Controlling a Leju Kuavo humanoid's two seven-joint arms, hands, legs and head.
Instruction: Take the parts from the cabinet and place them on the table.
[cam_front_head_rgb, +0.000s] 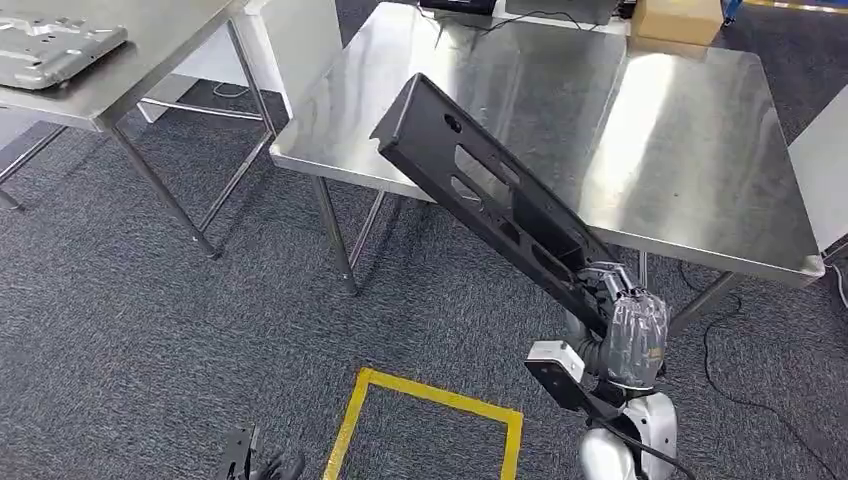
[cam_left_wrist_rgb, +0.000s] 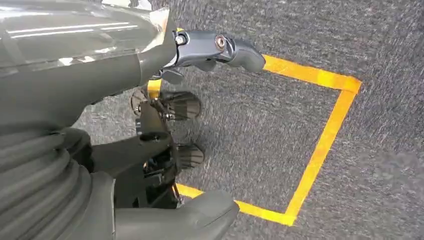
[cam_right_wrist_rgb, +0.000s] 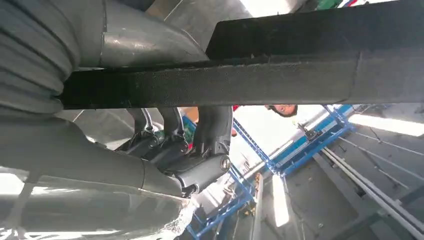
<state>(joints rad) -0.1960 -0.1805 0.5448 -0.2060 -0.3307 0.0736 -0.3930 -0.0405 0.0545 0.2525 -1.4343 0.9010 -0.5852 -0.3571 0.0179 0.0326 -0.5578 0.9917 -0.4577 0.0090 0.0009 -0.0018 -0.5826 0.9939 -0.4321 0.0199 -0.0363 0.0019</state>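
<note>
A: Where is the part right now?

B: The right hand (cam_front_head_rgb: 632, 335), at the lower right of the head view, grips one end of the long black perforated bracket (cam_front_head_rgb: 480, 200). The bracket slants up toward the centre of the frame, its free end hanging over the near edge of the steel tabletop (cam_front_head_rgb: 690, 150) and not resting on it, as far as I can judge.

A: And the other hand?

B: The left hand (cam_left_wrist_rgb: 165, 125) hangs over the grey carpet by the yellow tape square (cam_left_wrist_rgb: 320, 150). Its fingers are apart with nothing in them.

A: So how should the placing go?

B: I'd carry the bracket further over the bare steel, level it so the whole length lands flat, then lower it gently. With the grip at one end, the far end could swing or strike the edge, so the fingers should loosen only once the bracket is fully supported.
</note>
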